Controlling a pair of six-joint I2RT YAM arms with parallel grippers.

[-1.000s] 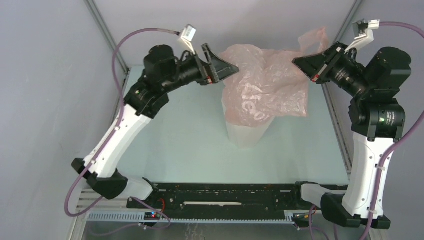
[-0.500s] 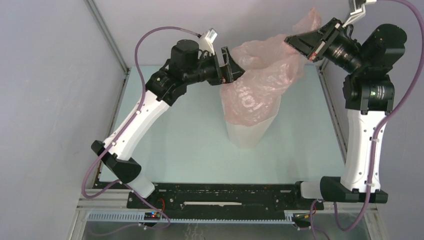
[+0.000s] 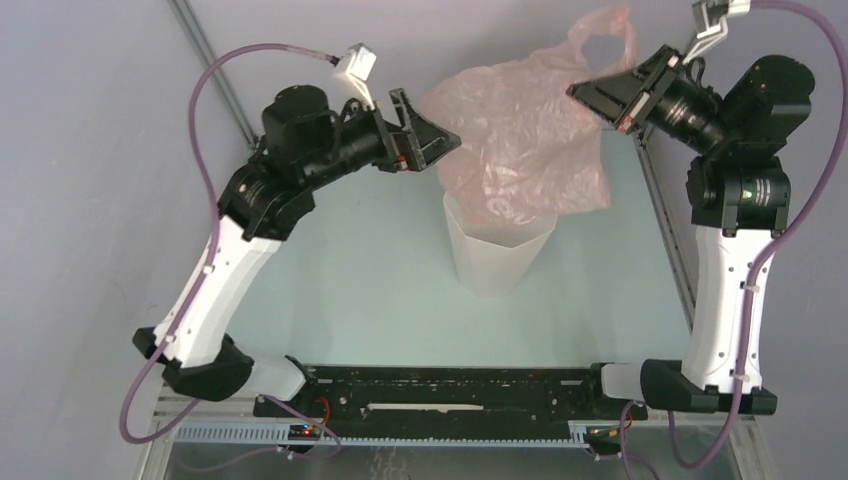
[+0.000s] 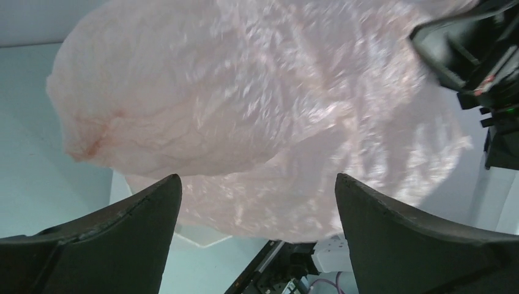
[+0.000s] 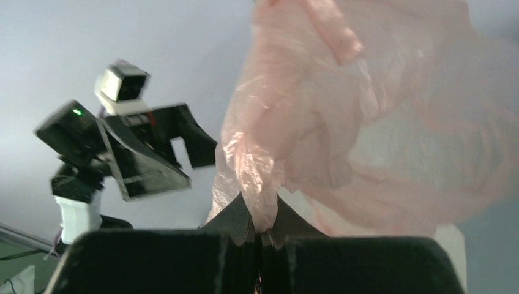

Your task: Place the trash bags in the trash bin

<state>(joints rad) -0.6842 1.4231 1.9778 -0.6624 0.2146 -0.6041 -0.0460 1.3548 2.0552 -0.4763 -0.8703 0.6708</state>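
- Since half a second ago, the left gripper (image 3: 443, 141) has been drawing back to the left, and the trash bag (image 3: 520, 150) is hanging higher, so the near rim of the trash bin (image 3: 495, 255) is now showing bare.
- Top view: the right gripper (image 3: 585, 93) is pinching the bag's upper right part, just below a handle loop. The film is spreading down to the bin's far rim – whether it is dipping inside, I cannot tell. The bin is standing upright in the middle of the pale green table (image 3: 350, 280). Plain grey walls (image 3: 90, 150) and slanting metal frame posts (image 3: 208, 60) are closing the space in.
- Left wrist view: the left gripper (image 4: 257, 177) is spread wide, its two dark fingers (image 4: 122, 239) touching nothing, while the wrinkled bag (image 4: 245, 104) is filling the frame beyond them. A strip of table (image 4: 30, 184) is showing on the left.
- Right wrist view: the right gripper (image 5: 260, 223) is clamped tight on a gathered fold of the bag (image 5: 343, 110) – pink film is billowing up and to the right. The left gripper (image 5: 153, 165) is hanging apart from the film against the grey wall.
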